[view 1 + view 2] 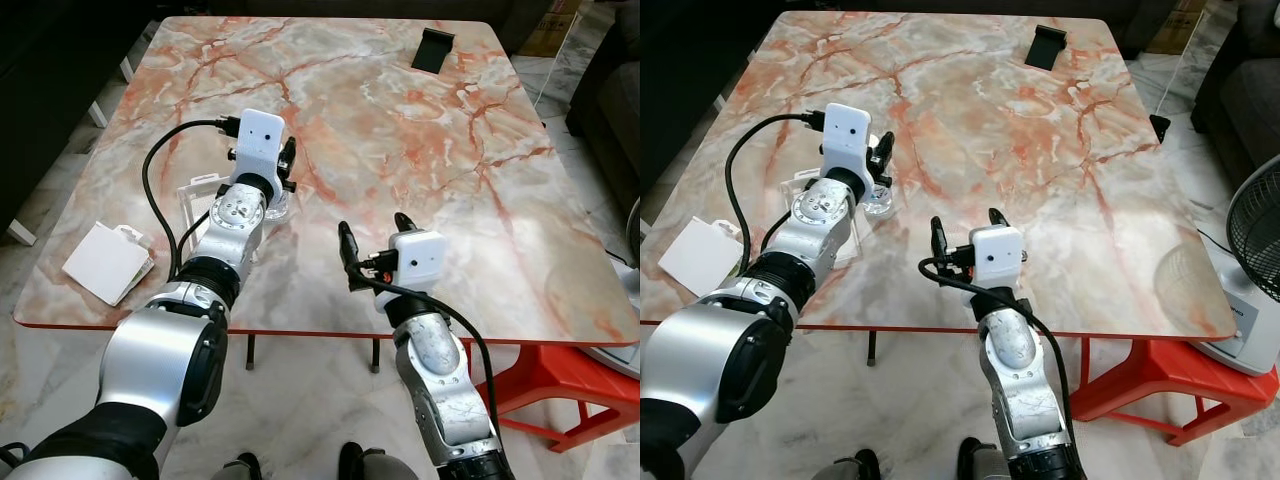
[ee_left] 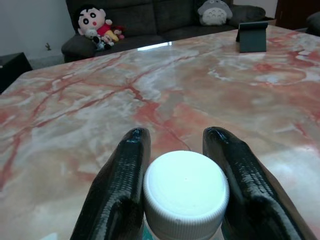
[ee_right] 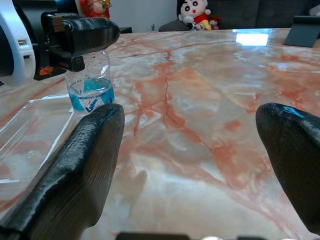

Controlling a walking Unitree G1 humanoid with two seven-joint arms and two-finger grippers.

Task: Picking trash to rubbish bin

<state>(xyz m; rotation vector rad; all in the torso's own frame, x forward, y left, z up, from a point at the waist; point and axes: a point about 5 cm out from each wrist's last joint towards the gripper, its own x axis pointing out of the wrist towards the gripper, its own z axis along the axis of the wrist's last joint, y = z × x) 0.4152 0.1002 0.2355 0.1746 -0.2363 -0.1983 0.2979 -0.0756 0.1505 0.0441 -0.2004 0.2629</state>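
The left tool [image 1: 283, 170] is clamped on a small bottle [image 3: 90, 82], apparently upright; open counter [image 1: 420, 140] lies beyond. The right tool [image 1: 373, 240] is spread apart near the counter's front edge.

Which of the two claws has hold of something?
The left claw: its fingers flank the white-capped water bottle at the neck. The right claw hangs open over bare tabletop.

Pink-and-white marble-patterned tabletop [image 1: 400, 150] veined in rust red, edged red. Clear plastic bottle [image 3: 90, 85] with white ribbed cap [image 2: 185, 192] and blue-and-white label. Black ribbed fingers [image 2: 122, 190]. White flat card packet [image 1: 105, 262] at lower left. Black stand [image 1: 432, 48] at upper right. Red plastic stool [image 1: 1140, 385] at lower right.
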